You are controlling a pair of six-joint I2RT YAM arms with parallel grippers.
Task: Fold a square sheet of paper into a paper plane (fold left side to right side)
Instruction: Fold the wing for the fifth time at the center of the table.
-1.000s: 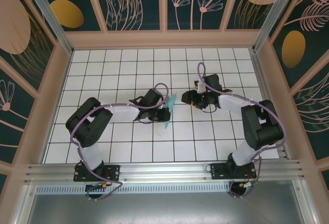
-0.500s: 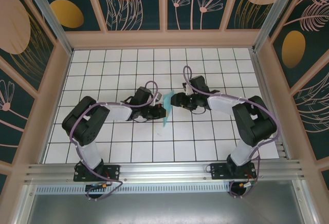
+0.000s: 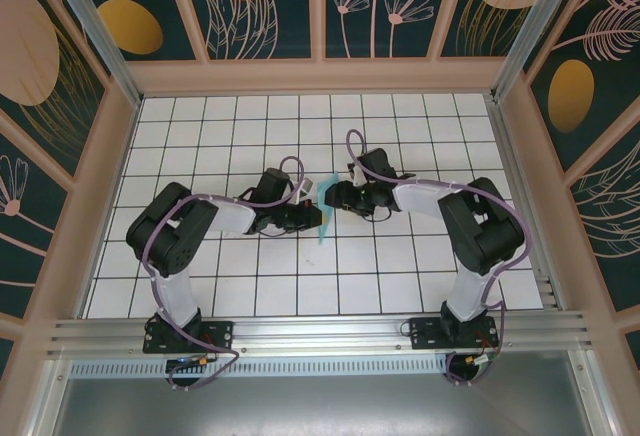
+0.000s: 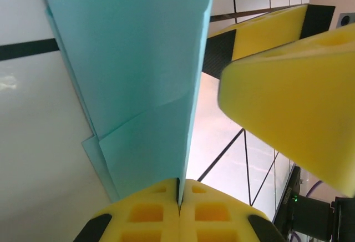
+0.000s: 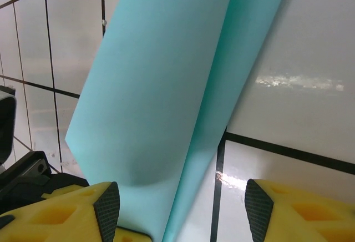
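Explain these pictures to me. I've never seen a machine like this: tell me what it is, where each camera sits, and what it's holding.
These are two robot arms bolted at the near edge of a white gridded table. The wide picture is from a fixed camera above and behind them: left arm on the left, right arm on the right. The other two come from a camera on each wrist, so the yellow pads at the bottom are that arm's own jaws. Between the arms is a folded turquoise paper. The left jaws are shut on its edge; the right jaws stand open, the paper reaching in between them.
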